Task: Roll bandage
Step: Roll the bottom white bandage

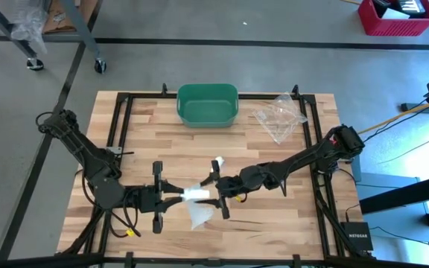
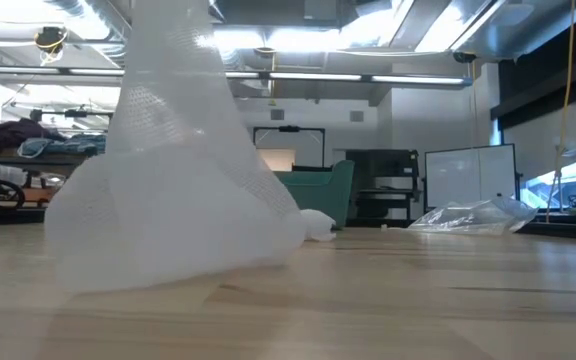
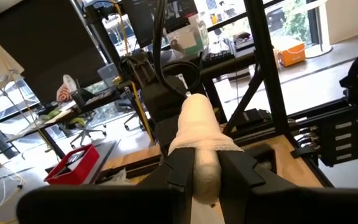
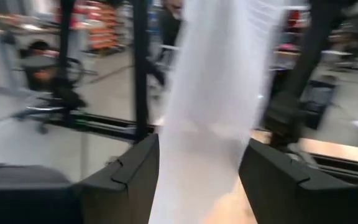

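A white bandage roll [image 1: 194,195] is held off the table near its front middle, and my left gripper [image 1: 182,196] is shut on it from the left. In the left wrist view the roll [image 3: 197,124] sticks out ahead of the gripper [image 3: 205,169]. A loose strip [image 1: 199,216] hangs from the roll and spreads on the wood [image 2: 168,230]. My right gripper [image 1: 220,195] faces the roll from the right. It is about half open, with the strip [image 4: 210,93] running between its fingers [image 4: 135,171]. My left gripper pinches the roll's near end [image 3: 201,163] between its two fingers. The fingers come in level from the table's left and lie along the roll. The roll is lifted clear, about level, its far end free. My right gripper's fingers stand on either side of the strip. I cannot tell whether they touch it.
A green bin [image 1: 208,104] stands at the far middle and a clear plastic bag [image 1: 280,115] at the far right. A small white piece [image 1: 218,162] lies just beyond the right gripper. A black frame [image 1: 118,126] borders the table.
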Controlling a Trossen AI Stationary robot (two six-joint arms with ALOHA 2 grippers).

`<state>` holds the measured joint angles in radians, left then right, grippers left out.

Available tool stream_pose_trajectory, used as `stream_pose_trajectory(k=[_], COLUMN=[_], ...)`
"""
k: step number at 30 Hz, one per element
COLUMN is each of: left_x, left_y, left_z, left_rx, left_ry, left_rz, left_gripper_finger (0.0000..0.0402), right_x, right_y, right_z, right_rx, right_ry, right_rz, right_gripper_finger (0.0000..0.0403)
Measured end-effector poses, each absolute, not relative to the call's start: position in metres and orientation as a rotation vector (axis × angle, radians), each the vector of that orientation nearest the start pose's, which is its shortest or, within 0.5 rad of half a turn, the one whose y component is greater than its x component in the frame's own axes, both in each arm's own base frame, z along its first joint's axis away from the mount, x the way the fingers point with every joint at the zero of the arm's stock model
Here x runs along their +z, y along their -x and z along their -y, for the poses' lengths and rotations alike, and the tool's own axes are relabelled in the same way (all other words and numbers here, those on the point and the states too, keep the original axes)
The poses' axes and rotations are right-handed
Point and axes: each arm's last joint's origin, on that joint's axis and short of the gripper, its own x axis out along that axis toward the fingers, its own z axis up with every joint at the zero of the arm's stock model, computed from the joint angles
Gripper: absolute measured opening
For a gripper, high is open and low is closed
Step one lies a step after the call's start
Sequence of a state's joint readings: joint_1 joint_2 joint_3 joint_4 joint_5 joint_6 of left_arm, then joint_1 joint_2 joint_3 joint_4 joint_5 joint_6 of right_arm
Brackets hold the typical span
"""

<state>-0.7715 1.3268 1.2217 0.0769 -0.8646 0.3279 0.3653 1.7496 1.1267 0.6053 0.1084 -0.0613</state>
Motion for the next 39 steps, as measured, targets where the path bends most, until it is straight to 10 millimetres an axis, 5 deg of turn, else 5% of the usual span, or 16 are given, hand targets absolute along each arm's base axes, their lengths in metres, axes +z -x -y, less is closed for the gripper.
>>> stream_pose_trajectory(k=[5, 17, 22, 34, 39], left_x=[0.390, 0.390, 0.390, 0.390, 0.390], left_y=[-0.226, -0.227, -0.227, -0.226, -0.226], left_z=[0.188, 0.187, 0.187, 0.187, 0.187], left_rx=[0.090, 0.094, 0.094, 0.092, 0.090], left_ry=[-0.358, -0.352, -0.352, -0.352, -0.354], left_rz=[-0.045, -0.045, -0.045, -0.045, -0.046], left_gripper_finger=[0.0040, 0.0040, 0.0040, 0.0040, 0.0040], right_x=[0.263, 0.251, 0.250, 0.246, 0.244], right_y=[-0.372, -0.381, -0.380, -0.392, -0.388], right_z=[-0.145, -0.139, -0.151, -0.158, -0.167], right_rx=[0.412, 0.294, 0.380, 0.267, 0.295], right_ry=[0.000, 0.017, 0.002, 0.050, 0.063], right_rz=[-0.026, -0.029, -0.006, -0.052, -0.090], right_gripper_finger=[0.0209, 0.0209, 0.0209, 0.0209, 0.0182])
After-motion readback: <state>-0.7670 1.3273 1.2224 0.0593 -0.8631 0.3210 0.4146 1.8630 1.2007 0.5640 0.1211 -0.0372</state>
